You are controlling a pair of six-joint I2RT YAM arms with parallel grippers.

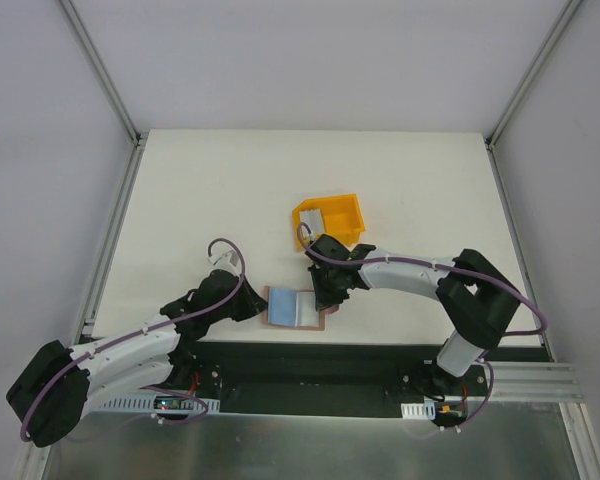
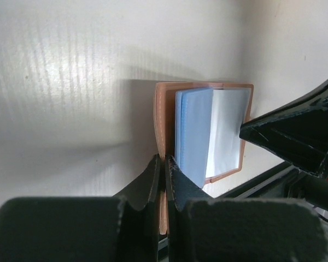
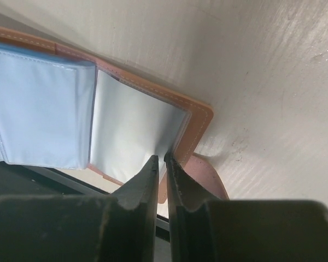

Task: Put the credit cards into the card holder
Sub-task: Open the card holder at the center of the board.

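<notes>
Pocket-opening looks like your step. Your left gripper (image 2: pixel 164 162) is clamped shut on the left edge of the brown, leathery card holder (image 2: pixel 164 109), which lies open on the table (image 2: pixel 71 82). Your right gripper (image 3: pixel 161 161), nearly closed, pinches a thin, glossy pale sheet (image 3: pixel 131 125). Next, lift it gently.
</notes>
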